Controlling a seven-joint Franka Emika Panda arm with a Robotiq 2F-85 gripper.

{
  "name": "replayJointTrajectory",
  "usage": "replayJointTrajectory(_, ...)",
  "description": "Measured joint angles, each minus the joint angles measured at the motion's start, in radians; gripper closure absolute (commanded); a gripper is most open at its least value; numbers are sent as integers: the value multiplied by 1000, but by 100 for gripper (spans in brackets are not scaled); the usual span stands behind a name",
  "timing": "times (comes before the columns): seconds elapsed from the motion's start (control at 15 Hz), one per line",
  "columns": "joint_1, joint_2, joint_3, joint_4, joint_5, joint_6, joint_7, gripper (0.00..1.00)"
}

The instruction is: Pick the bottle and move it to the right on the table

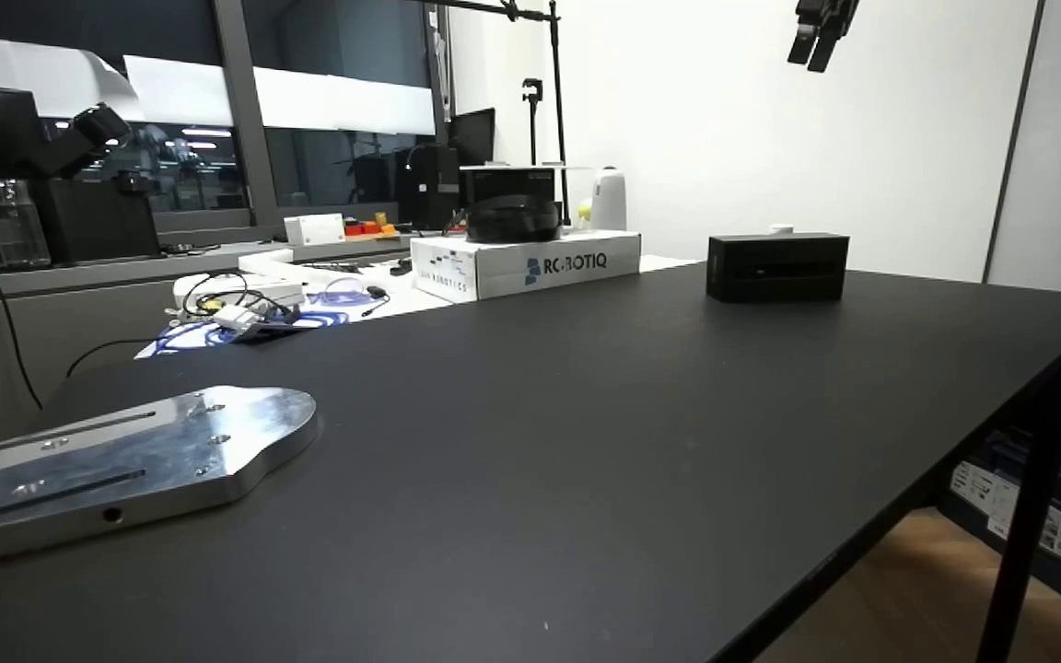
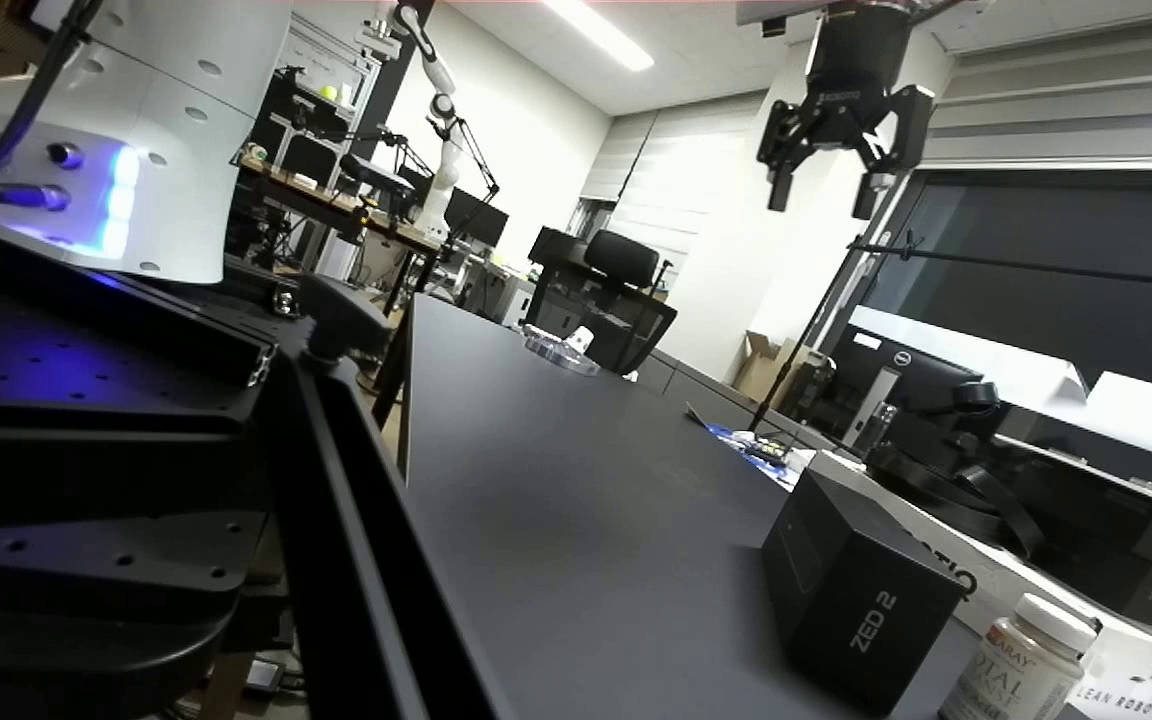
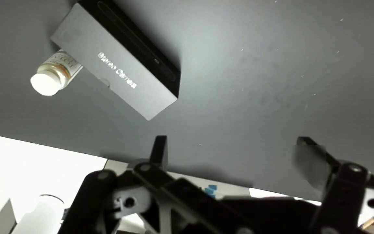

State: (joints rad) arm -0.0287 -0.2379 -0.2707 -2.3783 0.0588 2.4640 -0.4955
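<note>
The bottle [image 2: 1011,675], short with a silvery-grey label and a white cap, stands on the black table [image 2: 576,540] beside the low black box [image 2: 861,590]. In an exterior view only its cap [image 1: 780,228] shows over the black box [image 1: 777,267]. In the wrist view the bottle [image 3: 58,70] is at the upper left, close to the box [image 3: 115,61] and partly hidden by it. My gripper [image 2: 822,207] is open and empty, high above the table; it also shows at the top of an exterior view [image 1: 811,66]. In the wrist view its spread fingers [image 3: 232,139] have only tabletop between them.
A silvery metal plate [image 1: 217,442] lies at the table's opposite end from the box. A white Robotiq carton [image 1: 558,265] stands beyond the table edge, with a black item on it. Cables [image 1: 254,313] lie near it. The robot base [image 2: 136,150] stands beside the table.
</note>
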Motion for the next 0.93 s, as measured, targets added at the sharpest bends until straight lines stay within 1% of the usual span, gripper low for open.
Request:
replayJointTrajectory(0.27,-53,203,-23,202,88,11,1,0)
replayJointTrajectory(0.53,-141,420,-11,424,167,11,30,0)
replayJointTrajectory(0.67,-190,521,2,534,177,7,91,0)
replayJointTrajectory(0.93,-264,705,18,735,175,-11,240,0)
